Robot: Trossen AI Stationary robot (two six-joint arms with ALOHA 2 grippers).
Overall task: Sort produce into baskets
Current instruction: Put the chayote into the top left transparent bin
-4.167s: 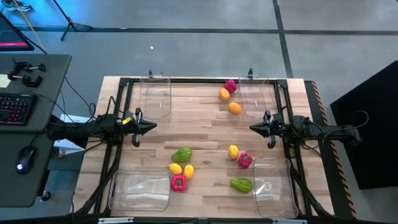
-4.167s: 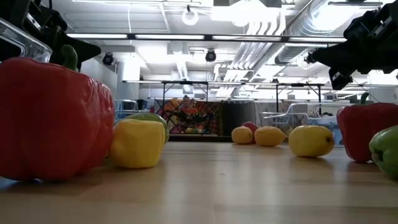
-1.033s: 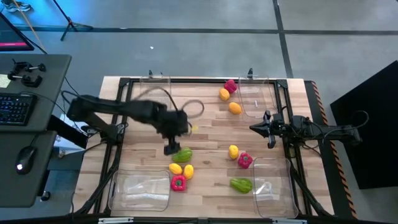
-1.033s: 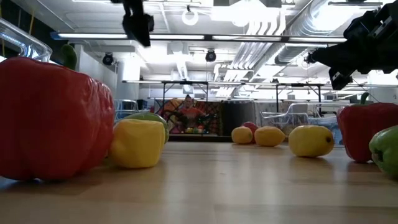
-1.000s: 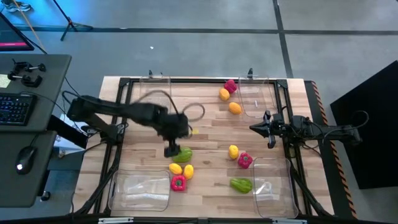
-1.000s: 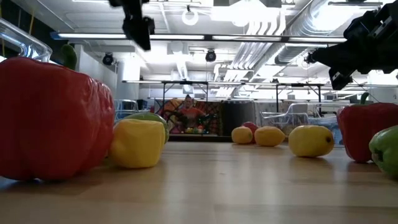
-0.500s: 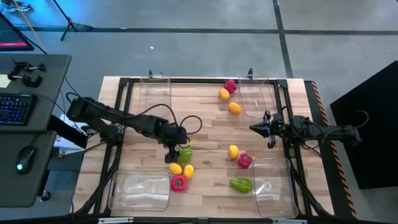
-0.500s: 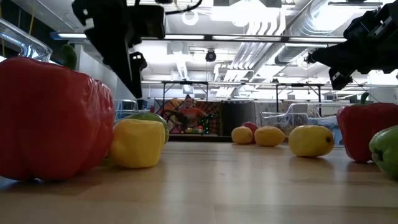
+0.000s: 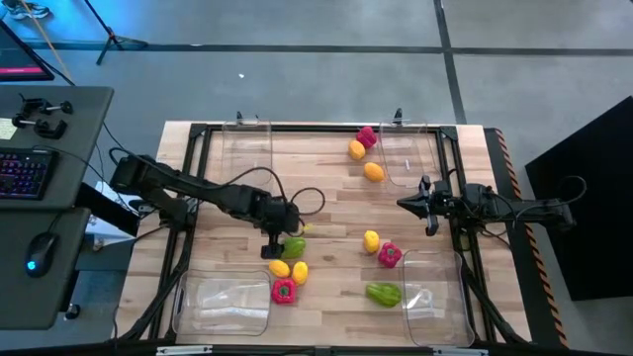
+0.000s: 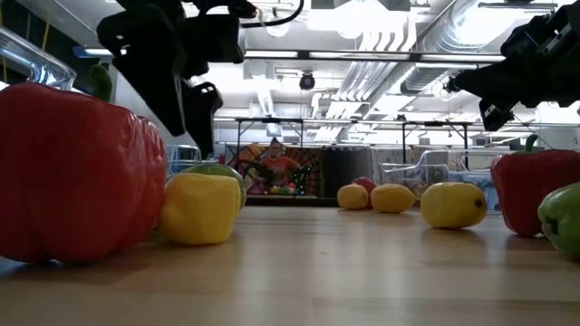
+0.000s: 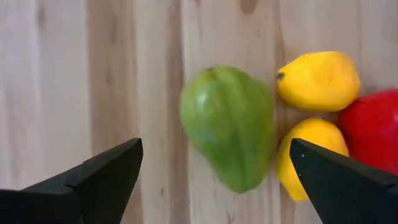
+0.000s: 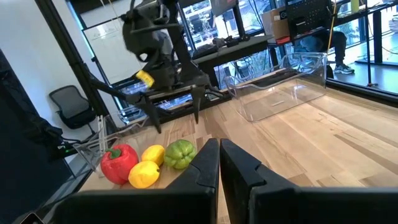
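A green produce piece (image 11: 227, 127) lies on the wooden table beside two yellow pieces (image 11: 317, 79) (image 11: 308, 155) and a red pepper (image 11: 373, 130). My left gripper (image 11: 216, 146) hangs open just above the green piece (image 9: 294, 247), one finger to each side of it, touching nothing. In the low view it (image 10: 195, 109) is a little above the green piece (image 10: 216, 172). My right gripper (image 9: 427, 205) waits shut over the table's right side. Clear baskets stand at the corners: far left (image 9: 247, 153), far right (image 9: 410, 158), near left (image 9: 223, 302), near right (image 9: 435, 297).
More produce lies to the right: a yellow piece (image 9: 371, 240), a red pepper (image 9: 390, 255) and a green piece (image 9: 384, 294). Two orange pieces (image 9: 356, 149) (image 9: 374, 171) and a magenta one (image 9: 367, 136) lie by the far right basket. A black frame (image 9: 316, 128) edges the table.
My left gripper has come down from high over the table to just above the green piece, shifting to the right and toward the near edge. The produce has stayed where it was.
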